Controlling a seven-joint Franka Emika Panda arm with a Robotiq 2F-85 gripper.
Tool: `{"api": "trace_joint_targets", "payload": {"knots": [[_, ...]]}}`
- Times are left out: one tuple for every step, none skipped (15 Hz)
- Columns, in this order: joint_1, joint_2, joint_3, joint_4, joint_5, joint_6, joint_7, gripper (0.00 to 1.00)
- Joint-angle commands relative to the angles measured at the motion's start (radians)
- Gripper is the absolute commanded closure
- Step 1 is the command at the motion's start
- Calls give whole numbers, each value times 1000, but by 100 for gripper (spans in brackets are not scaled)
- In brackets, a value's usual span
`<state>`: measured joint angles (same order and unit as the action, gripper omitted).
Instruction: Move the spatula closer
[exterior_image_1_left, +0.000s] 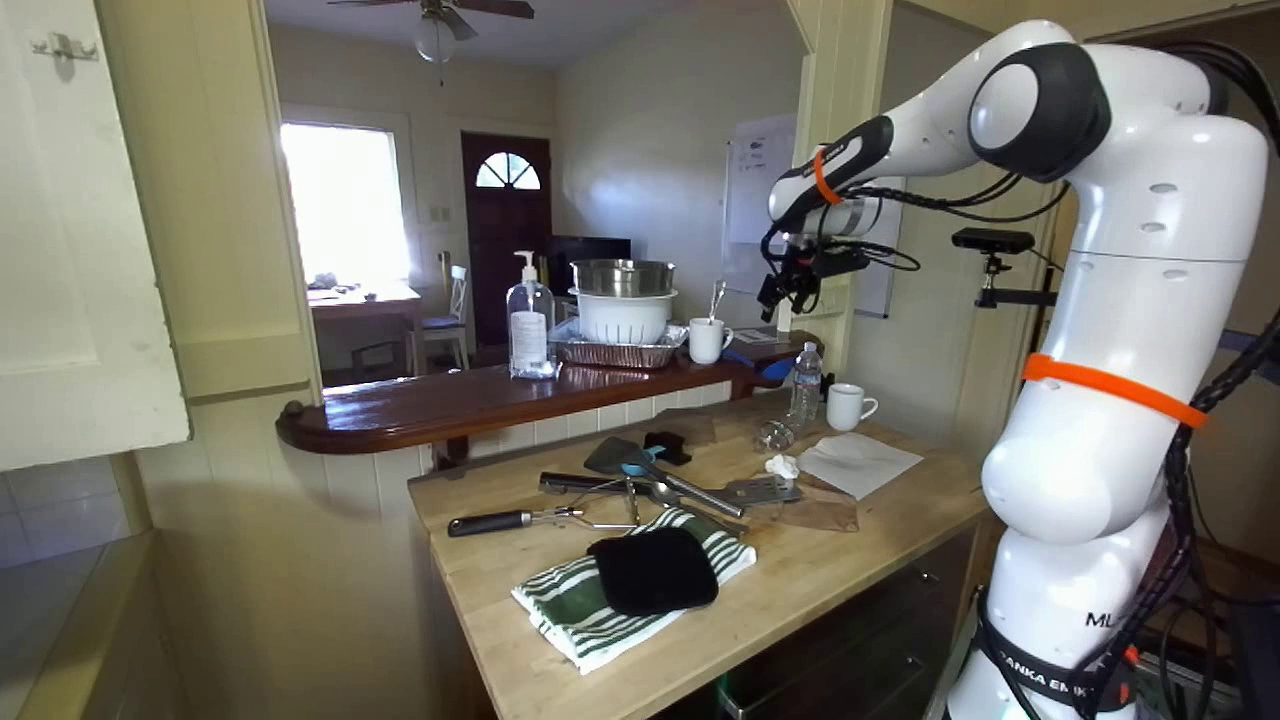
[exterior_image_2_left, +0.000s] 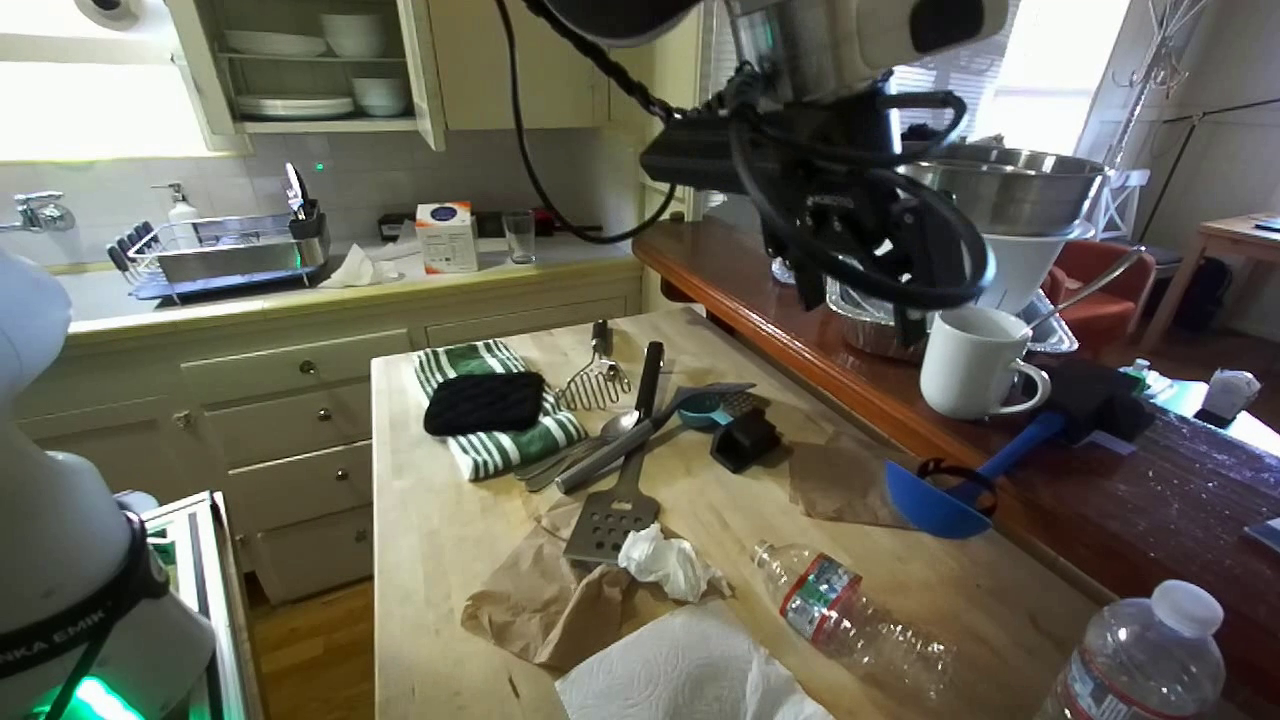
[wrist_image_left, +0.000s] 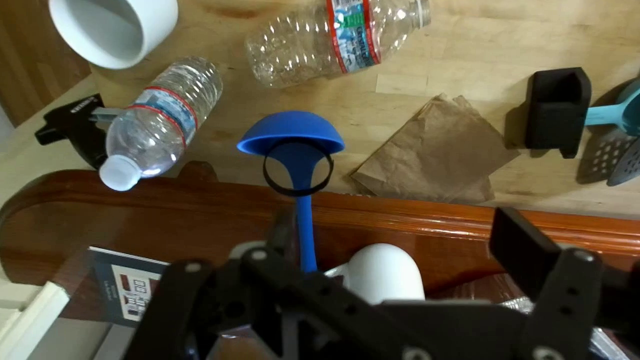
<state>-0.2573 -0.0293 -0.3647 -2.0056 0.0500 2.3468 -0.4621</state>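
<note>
Currently, in an exterior view, your slotted metal spatula (exterior_image_2_left: 622, 500), taken as the one the task means, lies on the wooden worktop (exterior_image_2_left: 430, 580), broad blade (exterior_image_2_left: 605, 530) toward six o'clock, black handle (exterior_image_2_left: 650, 380) toward twelve. It is around eight o'clock from the gripper (exterior_image_2_left: 860, 318), well below; your wrist view does not show it. A grey-handled utensil (exterior_image_2_left: 610, 457) crosses it on top, brown paper (exterior_image_2_left: 540, 605) lies beneath the blade, and crumpled tissue (exterior_image_2_left: 665, 565) sits at the blade's four o'clock.

Expect, at a guess, something light and stiff, likely slick along the thin metal. The black handle should give you the surest hold, beyond the crossing toward twelve; pulling may drag the utensil above it along.

In the wrist view, your fingers (wrist_image_left: 522, 245) are spread wide, at nine and three o'clock, with nothing held between them. They appear to touch nothing: the white mug (wrist_image_left: 390, 272) and blue ladle (wrist_image_left: 304, 215) show below, apart from them.
</note>
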Motion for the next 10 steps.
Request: {"api": "trace_joint_targets", "payload": {"knots": [[-29,184,19,176,98,-21,-150,0],[-43,224,29,216,100,-25,-168,0],[-57,262,38,256,81,-28,-166,0],[-74,304,45,298,69,-31,-159,0],[-91,335,55,330,69,-34,-156,0],[-116,358,73,355,102,-45,-179,0],[-144,378,97,372,142,-48,-203,0],[-170,400,118,389,169,-63,-220,0],[-176,424,114,402,143,-60,-185,0],[-161,369,118,341,106,-19,-167,0]]}}
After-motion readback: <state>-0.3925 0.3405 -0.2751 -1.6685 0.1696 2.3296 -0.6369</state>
